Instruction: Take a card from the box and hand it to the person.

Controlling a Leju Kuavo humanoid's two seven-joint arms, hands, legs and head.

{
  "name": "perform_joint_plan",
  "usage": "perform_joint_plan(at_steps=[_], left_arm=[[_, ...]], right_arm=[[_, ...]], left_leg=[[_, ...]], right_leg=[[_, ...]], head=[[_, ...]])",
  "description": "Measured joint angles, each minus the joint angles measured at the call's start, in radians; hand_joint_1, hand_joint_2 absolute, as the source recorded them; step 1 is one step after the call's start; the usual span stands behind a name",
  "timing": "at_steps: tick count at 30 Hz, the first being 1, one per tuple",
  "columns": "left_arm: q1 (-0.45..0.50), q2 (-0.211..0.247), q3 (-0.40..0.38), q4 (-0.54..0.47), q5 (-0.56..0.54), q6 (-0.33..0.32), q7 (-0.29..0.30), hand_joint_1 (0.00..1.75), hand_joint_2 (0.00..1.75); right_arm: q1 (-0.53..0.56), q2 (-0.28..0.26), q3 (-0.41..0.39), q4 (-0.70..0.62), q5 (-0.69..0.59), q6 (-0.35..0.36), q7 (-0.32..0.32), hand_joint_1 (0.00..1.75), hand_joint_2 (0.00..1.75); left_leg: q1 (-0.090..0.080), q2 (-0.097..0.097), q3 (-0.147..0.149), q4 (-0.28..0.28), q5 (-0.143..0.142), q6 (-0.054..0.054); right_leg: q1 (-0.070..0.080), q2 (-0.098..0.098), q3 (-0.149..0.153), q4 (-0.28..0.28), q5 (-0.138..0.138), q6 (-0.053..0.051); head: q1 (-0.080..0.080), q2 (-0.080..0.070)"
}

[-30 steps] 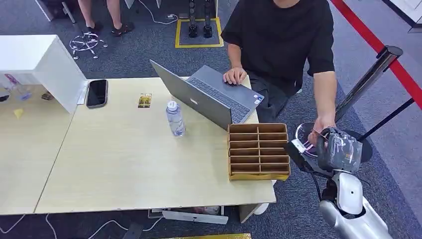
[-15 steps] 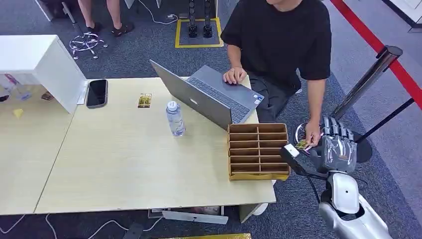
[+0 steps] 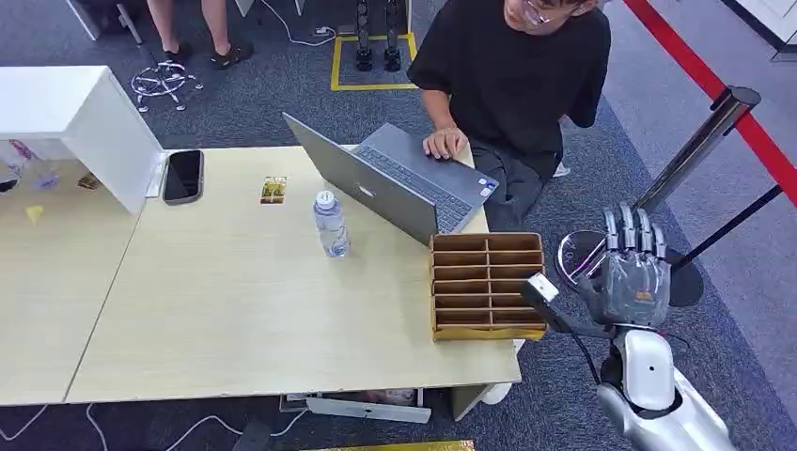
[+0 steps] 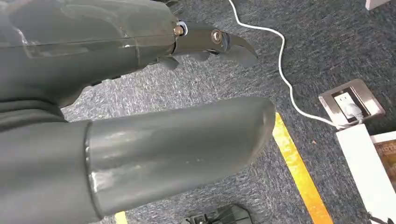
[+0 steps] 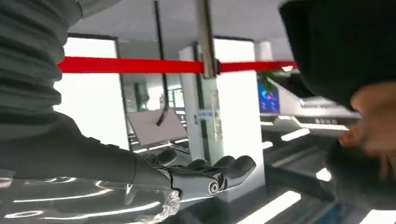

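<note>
The brown cardboard box [image 3: 487,285] with several slots stands at the table's near right corner. Just right of it, off the table edge, my right hand [image 3: 632,268] is raised with fingers straight up and apart, holding nothing. The right wrist view shows the same hand [image 5: 196,179] bare, with the person's blurred hand [image 5: 373,121] a short way off. The person [image 3: 512,75] in a black shirt sits behind the table, one hand [image 3: 444,143] on the laptop. My left hand [image 4: 177,140] hangs over grey carpet, fingers [image 4: 210,42] stretched out, holding nothing.
An open laptop [image 3: 404,178], a water bottle [image 3: 330,224], a phone [image 3: 183,175] and a small yellow card [image 3: 273,190] lie on the table [image 3: 235,319]. A stanchion post [image 3: 695,146] with a red belt stands just behind my right hand. A white box [image 3: 85,122] sits far left.
The person took the card from my right hand and drew that arm back behind the body. My right hand's fingers went from curled on the card to straight and apart.
</note>
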Motion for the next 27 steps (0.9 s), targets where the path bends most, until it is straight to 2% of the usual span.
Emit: perform_joint_plan(at_steps=[4,10,12,18,27], left_arm=[[0.001,0.000,0.000,0.000,0.001,0.001,-0.004,0.00,0.00],[0.007,0.000,0.000,0.000,0.012,0.004,-0.013,0.00,0.00],[0.008,0.000,0.001,0.000,0.012,0.008,-0.014,0.00,0.00],[0.011,0.000,0.001,0.000,0.013,0.013,-0.014,0.00,0.00],[0.012,0.000,0.002,0.000,0.015,0.019,-0.021,0.00,0.00]], right_arm=[[0.001,0.016,0.001,-0.048,-0.018,-0.085,-0.019,0.00,1.75],[0.005,0.040,0.008,-0.124,-0.146,-0.113,-0.051,0.00,1.75],[0.005,0.048,0.014,-0.142,-0.179,-0.113,-0.067,0.00,1.75],[0.011,0.069,0.032,-0.183,-0.124,-0.063,-0.072,0.00,1.75],[0.016,0.117,0.076,-0.177,-0.281,-0.078,-0.106,0.00,1.75]], left_leg=[[0.000,0.000,0.000,0.000,0.000,0.000],[0.000,0.000,0.000,0.000,0.000,0.000],[0.000,0.000,0.000,0.000,0.000,0.000],[0.000,0.000,0.000,0.000,0.000,0.000],[0.000,0.000,-0.001,0.000,0.000,0.000]], right_leg=[[0.000,0.000,0.000,0.000,0.000,0.000],[0.000,0.000,0.000,0.000,0.000,0.000],[0.000,0.000,0.000,0.000,0.000,0.000],[0.000,0.000,0.000,0.000,0.000,0.000],[0.000,0.000,0.000,0.000,0.000,0.000]], head=[[0.000,0.000],[0.000,0.000],[0.000,0.000],[0.000,0.000],[0.000,0.000]])
